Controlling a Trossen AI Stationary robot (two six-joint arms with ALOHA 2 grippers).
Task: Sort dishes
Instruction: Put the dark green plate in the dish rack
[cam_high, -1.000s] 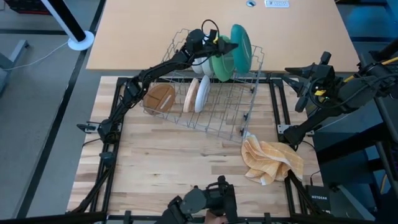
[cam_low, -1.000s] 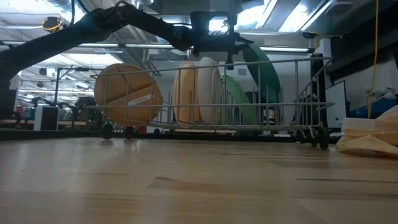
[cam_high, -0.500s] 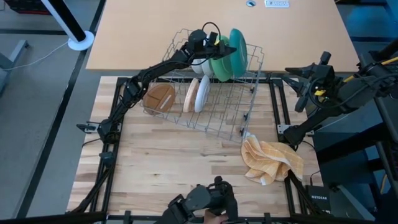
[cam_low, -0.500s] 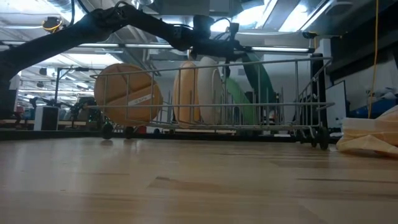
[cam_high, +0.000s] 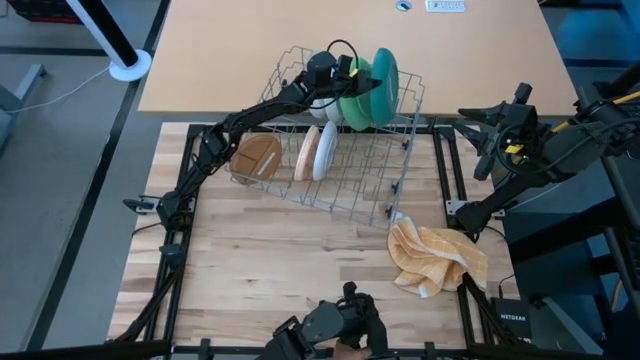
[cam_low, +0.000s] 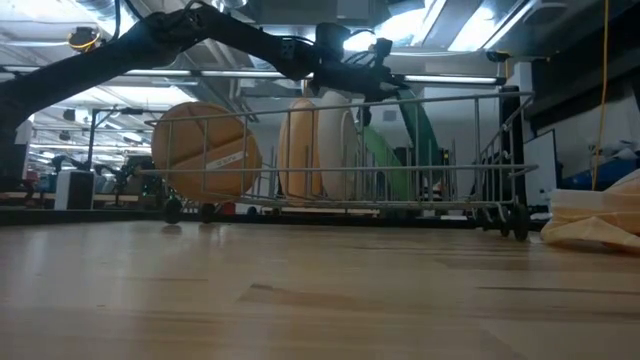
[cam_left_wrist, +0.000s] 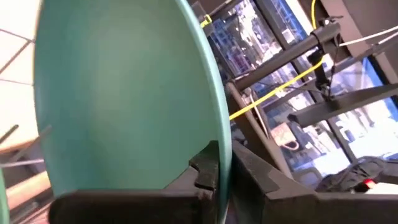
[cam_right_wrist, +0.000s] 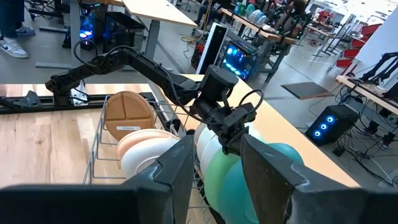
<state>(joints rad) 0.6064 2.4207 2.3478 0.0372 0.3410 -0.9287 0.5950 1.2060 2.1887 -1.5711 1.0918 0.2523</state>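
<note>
A grey wire rack (cam_high: 345, 160) stands at the far middle of the table. On edge in it are a brown plate (cam_high: 258, 157), a tan plate (cam_high: 306, 153), a white plate (cam_high: 325, 150), another white one (cam_high: 322, 106) and a green plate (cam_high: 355, 102). My left gripper (cam_high: 365, 75) is at the rack's far end, shut on a teal-blue plate (cam_high: 386, 72) that stands just beyond the green one and fills the left wrist view (cam_left_wrist: 118, 93). My right gripper (cam_right_wrist: 214, 180) is open and empty off the table's right edge. My left gripper pinches the teal-blue plate's rim (cam_left_wrist: 221, 134) between its two fingers, one finger (cam_left_wrist: 205, 169) on each face. It comes roughly level from the table's left, at the plate's upper part (cam_low: 400, 85). The plate stands on edge, nearly upright, its lower part down inside the rack.
A yellow checked cloth (cam_high: 437, 258) lies crumpled at the table's right, near the rack's near right corner. A dark device (cam_high: 330, 325) sits at the near edge. Bare wood lies between the rack and the near edge. A tan desktop (cam_high: 250, 50) lies beyond the rack.
My left gripper has moved a little down with the teal-blue plate. The plate has sunk lower into the rack beside the green plate and stands more upright than before. The gripper has stayed shut on it.
</note>
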